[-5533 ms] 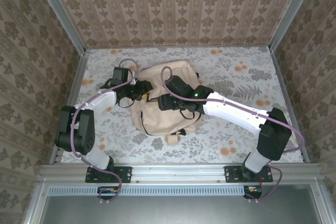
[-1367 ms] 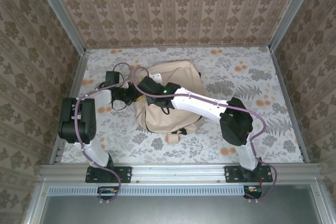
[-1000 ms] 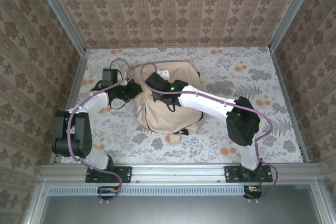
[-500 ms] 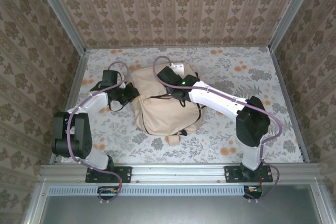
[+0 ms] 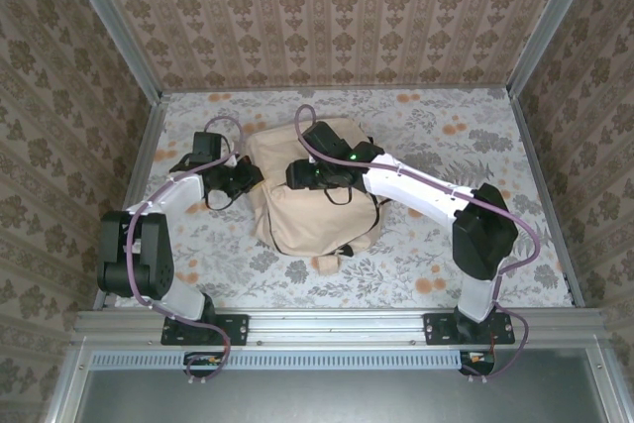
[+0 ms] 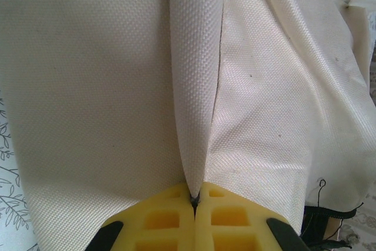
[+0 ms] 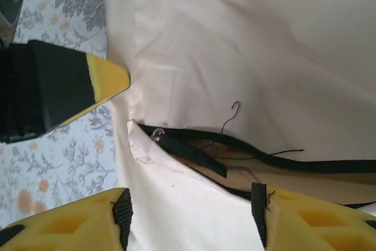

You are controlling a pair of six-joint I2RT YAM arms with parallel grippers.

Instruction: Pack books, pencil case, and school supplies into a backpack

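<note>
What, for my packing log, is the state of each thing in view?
backpack: lying flat, one fold of fabric pinched up.
zipper: partly open, a gap showing.
left gripper: shut on the backpack fold.
right gripper: open, above the zipper gap.

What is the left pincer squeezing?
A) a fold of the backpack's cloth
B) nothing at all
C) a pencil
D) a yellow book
A: in the left wrist view the left pincer is shut tight on a raised ridge of the cream backpack fabric.
</note>
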